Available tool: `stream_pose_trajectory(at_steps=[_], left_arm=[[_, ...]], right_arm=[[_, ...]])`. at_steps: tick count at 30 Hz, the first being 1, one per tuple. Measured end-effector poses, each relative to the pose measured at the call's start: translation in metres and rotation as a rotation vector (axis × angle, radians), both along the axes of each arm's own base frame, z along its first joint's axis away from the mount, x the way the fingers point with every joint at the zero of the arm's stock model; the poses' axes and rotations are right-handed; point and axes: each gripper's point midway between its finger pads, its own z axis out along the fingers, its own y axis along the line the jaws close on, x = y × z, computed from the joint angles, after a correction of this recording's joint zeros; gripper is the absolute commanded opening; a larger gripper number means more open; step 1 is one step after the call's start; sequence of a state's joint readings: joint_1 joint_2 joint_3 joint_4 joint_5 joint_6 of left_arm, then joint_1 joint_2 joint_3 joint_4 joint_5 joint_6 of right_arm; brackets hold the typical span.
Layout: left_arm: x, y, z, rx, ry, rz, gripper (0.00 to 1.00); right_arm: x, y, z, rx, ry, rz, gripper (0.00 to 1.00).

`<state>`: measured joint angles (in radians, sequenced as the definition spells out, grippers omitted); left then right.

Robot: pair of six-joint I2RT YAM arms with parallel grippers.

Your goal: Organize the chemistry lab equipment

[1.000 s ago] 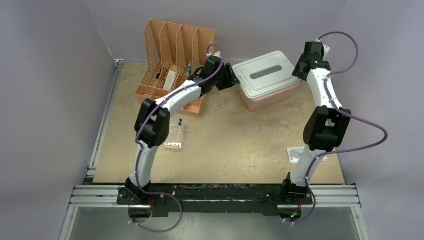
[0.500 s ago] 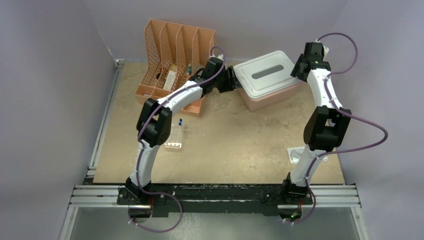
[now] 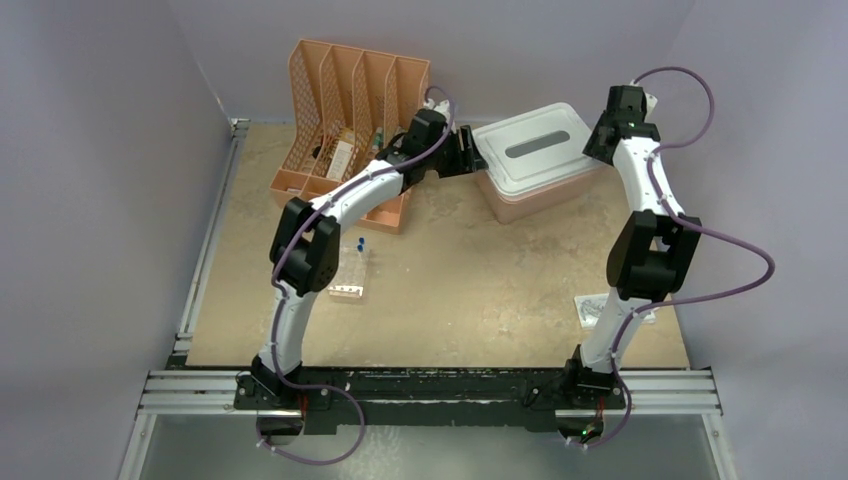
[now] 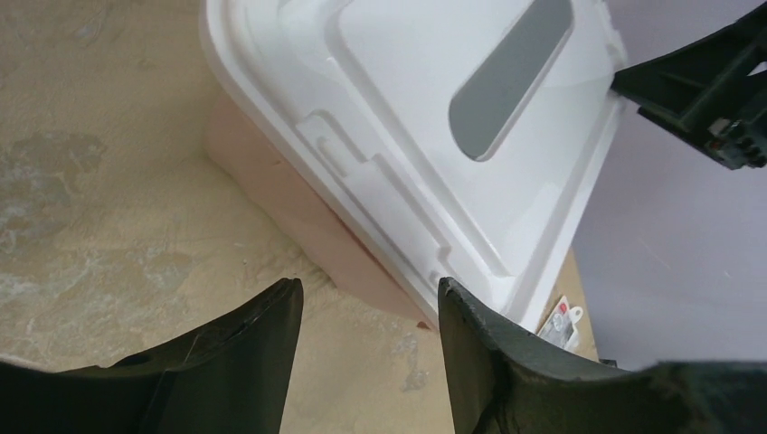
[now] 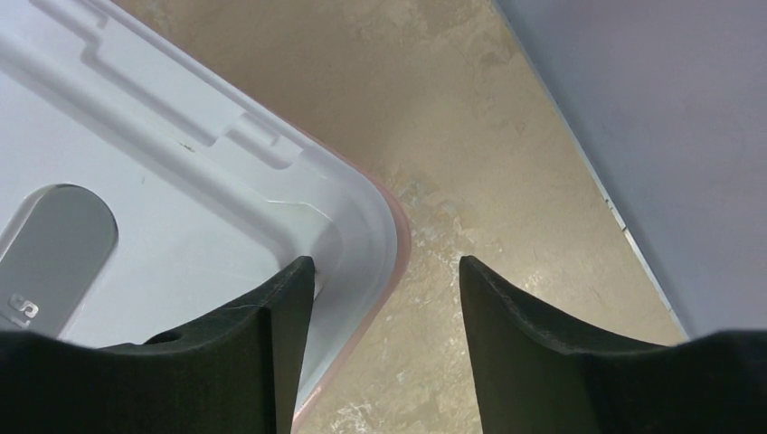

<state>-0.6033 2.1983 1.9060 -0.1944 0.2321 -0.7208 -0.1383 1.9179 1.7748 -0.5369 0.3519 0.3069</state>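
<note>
Near right: a packet of small loose items [image 3: 603, 310] lies on the table [image 3: 480, 270], not yet put away. Near left: the white tube rack [image 3: 349, 282] with blue-capped clear tubes [image 3: 360, 243] also stands out.

Far left: the peach file organizer [image 3: 345, 100] holds several items, too small to name.

Far centre: the pink tub [image 3: 520, 207] has its white lid [image 3: 545, 125] on, contents hidden.

The left gripper [image 4: 371, 298] and right gripper [image 5: 387, 271] flank it, jaws apart and holding nothing.

Task judged partly done.

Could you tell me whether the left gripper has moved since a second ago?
Yes: the left gripper has edged right, closer to the pink tub, away from the file organizer.
</note>
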Motion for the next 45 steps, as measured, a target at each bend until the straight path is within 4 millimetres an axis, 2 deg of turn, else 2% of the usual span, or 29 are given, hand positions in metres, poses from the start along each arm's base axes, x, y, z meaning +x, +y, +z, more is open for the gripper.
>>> stream_pose_trajectory(at_steps=[3, 6, 10, 16, 19, 22, 27, 31, 34, 38, 41, 45], left_arm=[[0.000, -0.004, 0.014, -0.033, -0.031, -0.016, 0.56], [0.002, -0.006, 0.020, -0.051, -0.049, -0.022, 0.58], [0.001, -0.007, 0.020, -0.054, -0.044, -0.019, 0.62], [-0.002, -0.011, 0.012, -0.030, -0.029, -0.011, 0.63], [-0.006, -0.016, 0.002, -0.006, -0.013, -0.012, 0.62], [-0.010, -0.019, -0.012, 0.030, 0.011, -0.010, 0.56], [-0.006, -0.019, -0.010, 0.059, 0.025, 0.029, 0.44], [-0.004, -0.020, -0.008, 0.089, 0.043, 0.063, 0.44], [-0.002, -0.015, -0.009, 0.114, 0.045, 0.090, 0.50], [0.001, -0.005, -0.008, 0.163, 0.037, 0.111, 0.59], [0.007, 0.009, -0.004, 0.202, 0.028, 0.125, 0.64], [0.019, 0.031, 0.008, 0.226, 0.003, 0.149, 0.68]], right_arm=[[-0.002, -0.003, -0.001, -0.016, 0.008, -0.014, 0.53], [-0.003, -0.005, -0.001, -0.026, 0.013, -0.015, 0.49], [-0.003, -0.005, -0.003, -0.032, 0.018, -0.005, 0.48], [-0.001, -0.002, -0.010, -0.034, 0.025, 0.035, 0.39], [0.001, -0.001, -0.010, -0.034, 0.018, 0.049, 0.41], [0.002, -0.001, -0.011, -0.035, 0.011, 0.059, 0.43], [0.003, 0.001, -0.012, -0.028, 0.000, 0.073, 0.43], [0.005, 0.003, -0.011, -0.017, -0.007, 0.076, 0.48], [0.002, 0.004, -0.008, -0.007, 0.004, 0.074, 0.56], [0.003, 0.004, 0.013, -0.010, -0.012, 0.074, 0.62], [0.005, 0.004, 0.038, -0.020, -0.064, 0.075, 0.67], [-0.010, 0.009, 0.080, -0.023, -0.144, 0.087, 0.69]])
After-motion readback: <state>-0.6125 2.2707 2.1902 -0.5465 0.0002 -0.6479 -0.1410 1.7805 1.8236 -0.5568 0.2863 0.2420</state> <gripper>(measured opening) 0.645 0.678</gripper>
